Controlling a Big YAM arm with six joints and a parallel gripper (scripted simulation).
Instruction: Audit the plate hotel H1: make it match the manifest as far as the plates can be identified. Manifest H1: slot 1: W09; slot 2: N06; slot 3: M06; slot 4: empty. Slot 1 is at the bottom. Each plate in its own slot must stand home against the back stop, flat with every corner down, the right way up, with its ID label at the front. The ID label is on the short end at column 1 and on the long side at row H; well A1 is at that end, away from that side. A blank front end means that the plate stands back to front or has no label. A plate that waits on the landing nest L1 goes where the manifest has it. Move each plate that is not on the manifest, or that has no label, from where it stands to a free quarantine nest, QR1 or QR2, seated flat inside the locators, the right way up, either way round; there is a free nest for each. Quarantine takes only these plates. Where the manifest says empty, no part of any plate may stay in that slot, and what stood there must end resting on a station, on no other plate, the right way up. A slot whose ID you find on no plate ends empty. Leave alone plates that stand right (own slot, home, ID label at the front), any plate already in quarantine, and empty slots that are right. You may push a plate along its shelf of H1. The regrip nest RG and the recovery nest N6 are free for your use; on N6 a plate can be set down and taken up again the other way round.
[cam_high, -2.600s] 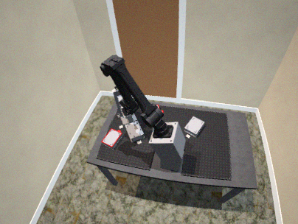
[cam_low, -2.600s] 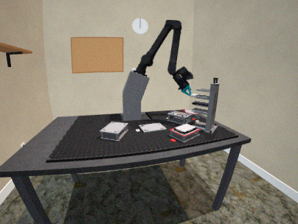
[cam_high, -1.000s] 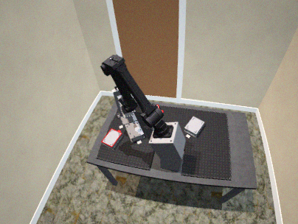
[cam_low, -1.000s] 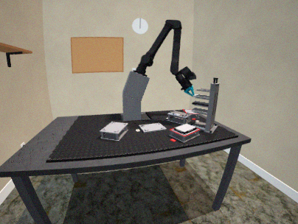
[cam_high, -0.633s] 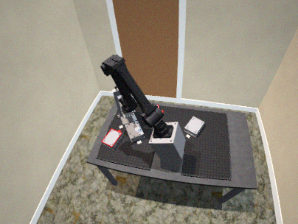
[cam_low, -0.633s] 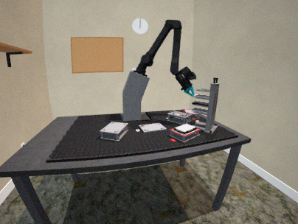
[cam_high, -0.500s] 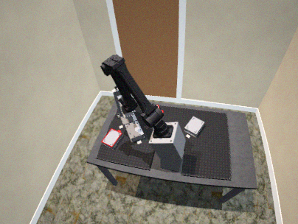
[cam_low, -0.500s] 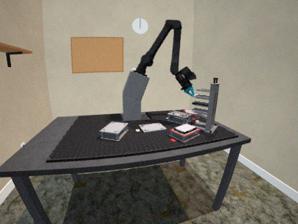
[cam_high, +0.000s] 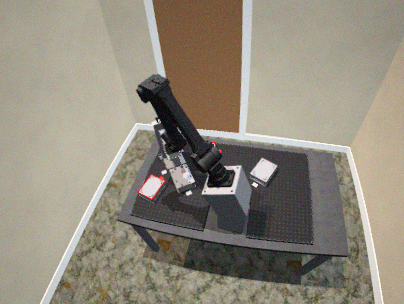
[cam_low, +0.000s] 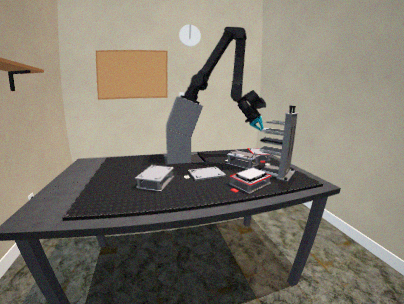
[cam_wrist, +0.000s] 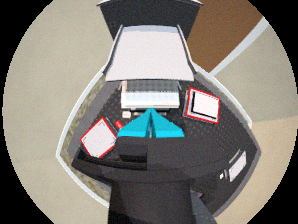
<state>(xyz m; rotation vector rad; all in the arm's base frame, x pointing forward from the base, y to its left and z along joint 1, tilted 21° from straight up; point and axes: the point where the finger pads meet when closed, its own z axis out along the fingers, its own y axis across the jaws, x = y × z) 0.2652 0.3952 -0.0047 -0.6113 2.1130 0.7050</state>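
Note:
The plate hotel H1 (cam_low: 281, 145) is a grey rack with several thin shelves at the table's right end. In the wrist view I see it from above (cam_wrist: 149, 56). My gripper (cam_low: 257, 123), with teal fingers, is shut and empty. It hangs in the air just in front of the top shelf (cam_low: 274, 122); the wrist view shows its fingers together (cam_wrist: 150, 124). A plate (cam_low: 243, 158) lies on a nest in front of the hotel, below the gripper, and it also shows in the wrist view (cam_wrist: 152, 95). I cannot read any labels or tell which shelves hold plates.
A red-framed nest holds a white-topped plate (cam_low: 250, 177) near the front edge, also seen from above (cam_high: 152, 187). A second red-framed nest (cam_wrist: 202, 104) lies beside the hotel. Another plate (cam_low: 154, 177) and a flat nest (cam_low: 206, 173) lie mid-table. The arm's grey pedestal (cam_low: 181, 131) stands behind them.

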